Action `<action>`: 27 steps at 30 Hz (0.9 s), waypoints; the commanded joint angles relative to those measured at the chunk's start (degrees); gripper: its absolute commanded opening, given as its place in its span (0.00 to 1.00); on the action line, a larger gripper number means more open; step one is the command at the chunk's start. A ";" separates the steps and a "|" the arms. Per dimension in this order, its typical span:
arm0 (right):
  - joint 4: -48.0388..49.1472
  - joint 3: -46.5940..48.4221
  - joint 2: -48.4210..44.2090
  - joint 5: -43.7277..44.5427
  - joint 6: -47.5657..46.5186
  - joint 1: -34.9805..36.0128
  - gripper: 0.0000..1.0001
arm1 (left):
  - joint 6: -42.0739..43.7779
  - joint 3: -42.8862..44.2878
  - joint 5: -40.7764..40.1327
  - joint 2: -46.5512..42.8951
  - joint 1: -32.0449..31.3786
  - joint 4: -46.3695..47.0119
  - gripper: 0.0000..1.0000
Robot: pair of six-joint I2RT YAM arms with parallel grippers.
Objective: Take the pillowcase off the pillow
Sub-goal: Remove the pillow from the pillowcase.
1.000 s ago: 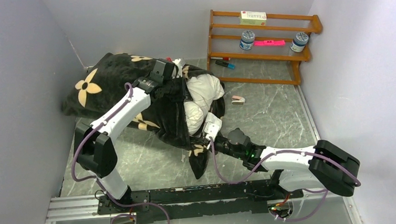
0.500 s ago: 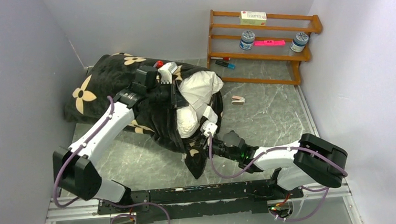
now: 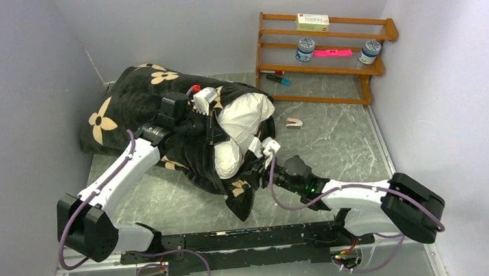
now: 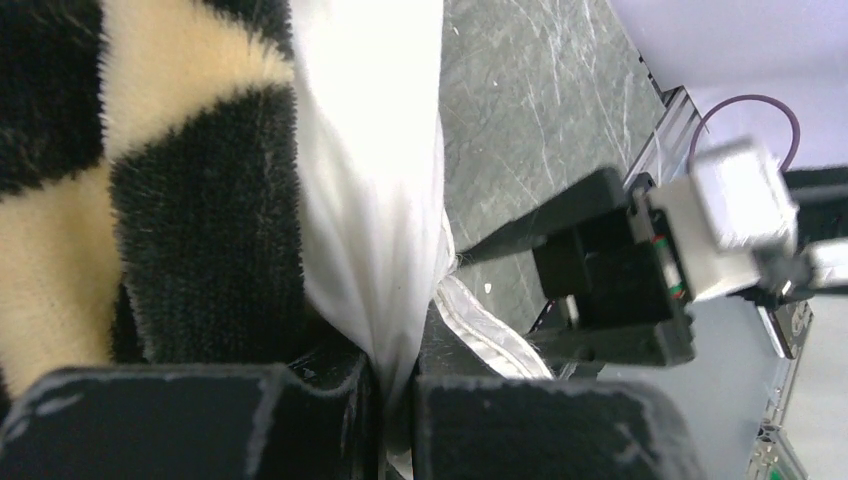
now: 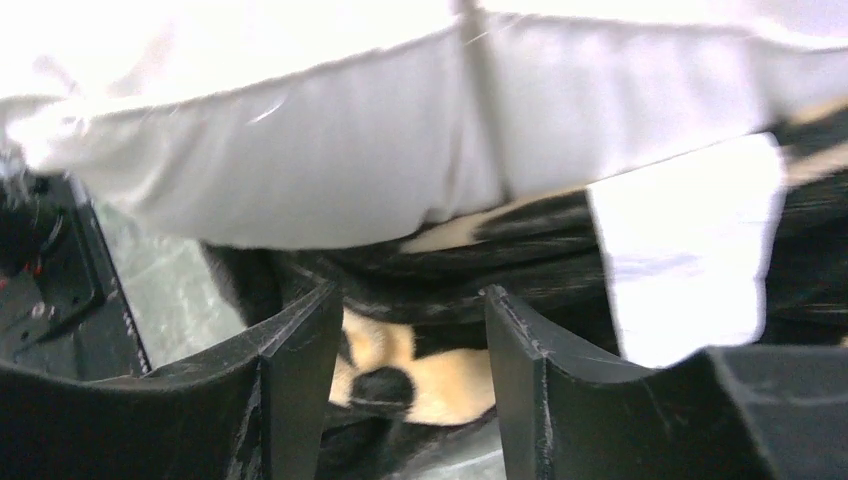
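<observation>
My left hand (image 4: 385,400) pinches the soft pillow (image 3: 243,115); my right hand (image 5: 410,340), at 5 o'clock from it, stands open. The pillowcase (image 3: 129,104) is limp plush: I would grip it at the edge.

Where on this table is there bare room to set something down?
Widest: the right side of the table, between the wooden rack, the right wall and the right arm, bar one small item. Narrower strip between the pillowcase and the rail. Crowded centre-left, around the pillow.

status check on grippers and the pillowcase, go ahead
Left gripper shut on plump white fabric pillow. Right gripper open at black plush flower-printed pillowcase. Pillowcase partly off, white end exposed. Nothing seen blocking.
</observation>
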 commanded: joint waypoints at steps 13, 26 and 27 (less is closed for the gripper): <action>4.24 0.79 -2.29 -3.36 26.08 -15.90 0.78 | 4.86 0.83 5.17 -6.87 0.31 5.53 0.05; 15.63 3.03 4.99 -8.65 35.43 -18.21 0.76 | 5.66 0.77 6.57 -7.96 0.17 4.38 0.05; 15.57 3.30 5.43 -8.50 35.05 -18.39 0.75 | 5.38 0.68 7.21 -8.00 0.20 4.70 0.05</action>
